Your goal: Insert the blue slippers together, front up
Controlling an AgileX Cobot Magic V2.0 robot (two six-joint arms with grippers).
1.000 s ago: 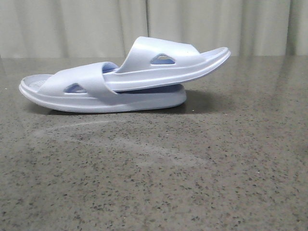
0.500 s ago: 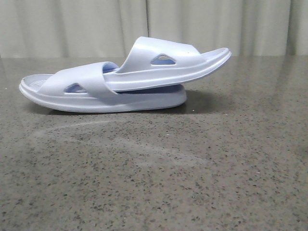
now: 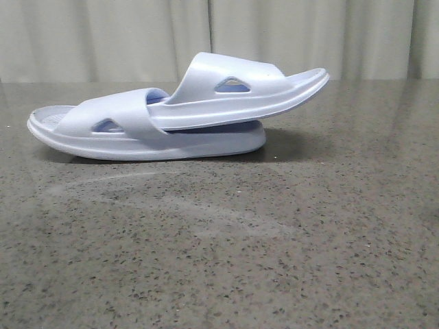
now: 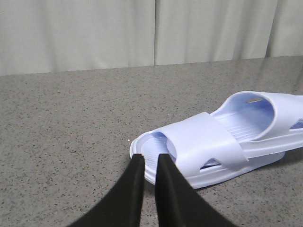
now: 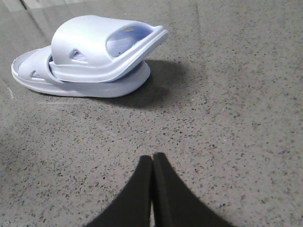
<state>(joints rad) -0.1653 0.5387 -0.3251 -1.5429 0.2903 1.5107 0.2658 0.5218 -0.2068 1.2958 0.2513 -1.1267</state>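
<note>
The two blue slippers lie nested on the table. The lower slipper (image 3: 137, 140) lies flat. The upper slipper (image 3: 233, 96) has one end pushed under the lower one's strap, and its other end juts up to the right. Neither gripper shows in the front view. In the left wrist view my left gripper (image 4: 150, 158) has a narrow gap between its fingers and is empty, just short of the lower slipper's (image 4: 203, 142) end rim. In the right wrist view my right gripper (image 5: 152, 158) is shut and empty, well back from the slipper pair (image 5: 94, 42).
The slippers rest on a dark speckled stone table (image 3: 274, 240). A pale curtain (image 3: 309, 34) hangs behind the table's far edge. A faint whitish smear marks the table in front of the slippers.
</note>
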